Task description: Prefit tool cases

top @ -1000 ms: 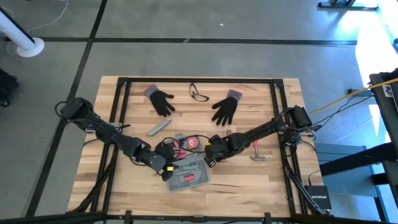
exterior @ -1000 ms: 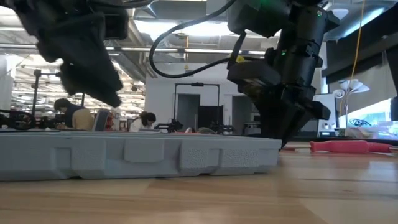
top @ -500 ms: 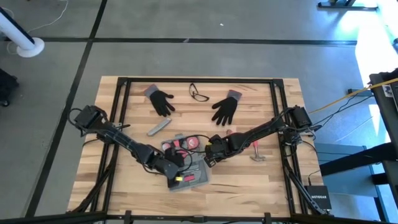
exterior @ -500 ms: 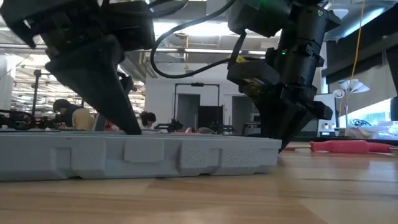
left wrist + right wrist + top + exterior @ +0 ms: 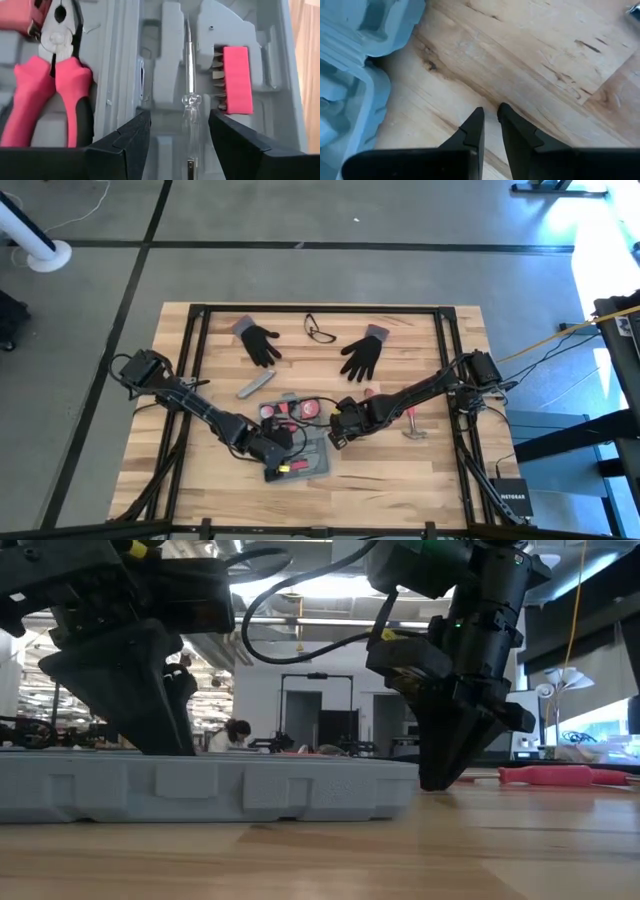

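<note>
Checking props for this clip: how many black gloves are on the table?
2. One glove lies at the table's far side left of the safety glasses; the other glove lies right of them. None seems hidden.

One camera looks straight down on the whole table [image 5: 440, 470], another sits at tabletop height just beside the tool case [image 5: 200, 788], and both close wrist cameras also see that case.

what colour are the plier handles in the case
Pink with black grips; the pliers lie in the tool case, clearest in the left wrist view.
</note>
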You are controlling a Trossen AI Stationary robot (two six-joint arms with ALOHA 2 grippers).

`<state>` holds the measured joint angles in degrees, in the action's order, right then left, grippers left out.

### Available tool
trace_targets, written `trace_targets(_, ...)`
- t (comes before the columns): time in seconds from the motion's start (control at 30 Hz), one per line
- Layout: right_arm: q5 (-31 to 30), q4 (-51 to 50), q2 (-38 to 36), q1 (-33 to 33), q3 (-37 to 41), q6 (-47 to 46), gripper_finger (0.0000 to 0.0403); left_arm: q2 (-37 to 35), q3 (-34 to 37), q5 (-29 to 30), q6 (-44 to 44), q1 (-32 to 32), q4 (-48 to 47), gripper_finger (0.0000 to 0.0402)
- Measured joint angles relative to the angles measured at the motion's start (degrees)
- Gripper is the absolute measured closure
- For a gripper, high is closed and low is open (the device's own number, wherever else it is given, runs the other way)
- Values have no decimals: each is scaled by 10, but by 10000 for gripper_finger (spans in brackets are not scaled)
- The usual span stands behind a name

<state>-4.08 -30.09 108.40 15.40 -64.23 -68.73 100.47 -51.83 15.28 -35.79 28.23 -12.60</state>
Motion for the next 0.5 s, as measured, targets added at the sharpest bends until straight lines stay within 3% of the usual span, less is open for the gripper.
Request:
trace_targets(0.13,-2,0,0,0,0,0,345,0,0,18,53,4,-26,248)
trace_targets(0.3,-4,-1,0,0,0,0,345,2,0,17,95,13,-46,364)
trace_targets(0.5,-7,0,0,0,0,0,345,0,-15,8,79,18,-85,375)
